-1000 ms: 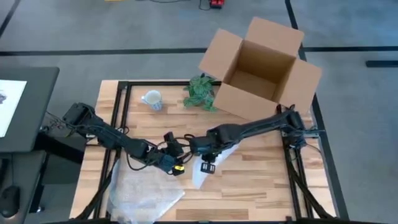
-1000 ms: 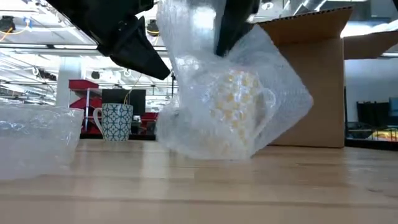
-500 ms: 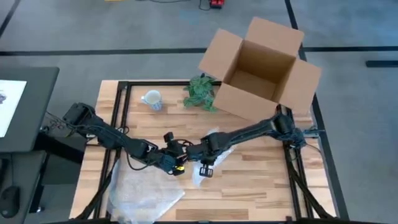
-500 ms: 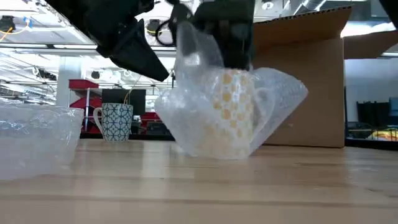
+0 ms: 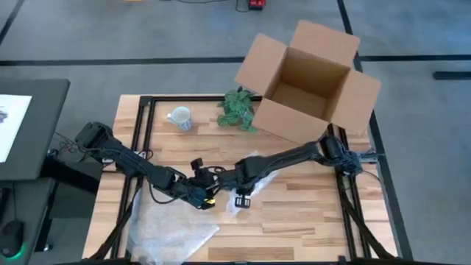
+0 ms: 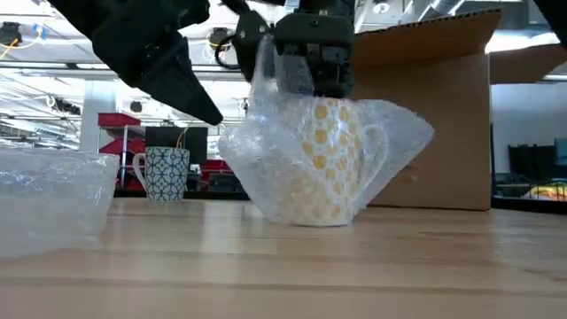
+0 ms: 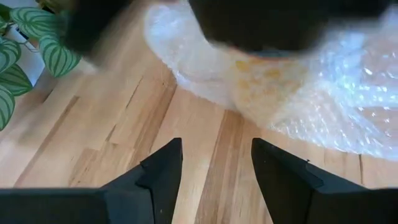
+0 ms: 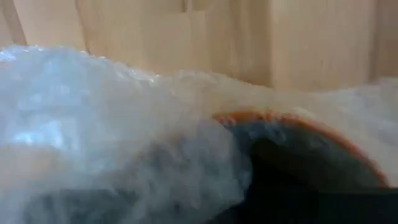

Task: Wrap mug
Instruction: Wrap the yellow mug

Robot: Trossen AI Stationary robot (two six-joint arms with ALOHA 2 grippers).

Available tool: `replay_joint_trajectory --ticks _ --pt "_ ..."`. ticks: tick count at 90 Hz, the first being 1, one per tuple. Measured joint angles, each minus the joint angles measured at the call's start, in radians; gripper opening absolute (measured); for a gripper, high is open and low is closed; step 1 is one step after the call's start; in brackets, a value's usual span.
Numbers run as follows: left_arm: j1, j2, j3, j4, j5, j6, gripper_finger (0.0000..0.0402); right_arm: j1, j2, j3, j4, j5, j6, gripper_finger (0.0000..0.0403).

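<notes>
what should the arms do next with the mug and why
Probably bring the open left gripper in to pinch the loose bubble wrap flaring beside the yellow-patterned mug, since the mug stands on the table only partly wrapped, the right gripper directly above it.

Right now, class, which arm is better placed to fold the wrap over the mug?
The right: its pincer sits on the mug rim and wrap. The left pincer is open, short of it.

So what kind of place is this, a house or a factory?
Probably a robot lab or workshop, not a house. A wooden table sits on a taped grey floor, and the low view shows ceiling strip lights and equipment behind.
</notes>
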Motion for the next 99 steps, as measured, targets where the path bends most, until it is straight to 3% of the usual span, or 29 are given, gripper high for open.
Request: replay_joint_trajectory --ticks 26,37,48,73,99 --pt "-0.001 0.000 0.000 -0.008 0.000 0.000 0.0173 0.005 -0.146 0.006 -0.012 0.015 0.000 0.0144" --pt "-0.001 0.000 0.000 -0.012 0.000 0.000 0.0173 0.007 -0.186 0.010 -0.007 0.012 0.014 0.0155" --pt "-0.001 0.000 0.000 -0.017 0.000 -0.001 0.0173 0.011 -0.160 0.010 -0.008 0.008 0.033 0.0127" --pt "-0.040 -0.070 0.000 -0.059 0.001 -0.030 0.0173 -0.008 0.037 0.010 -0.021 0.002 0.040 0.0011" --pt "-0.093 -0.111 -0.001 -0.054 0.003 0.000 0.0173 -0.020 0.136 0.021 -0.011 -0.023 -0.027 0.0023"
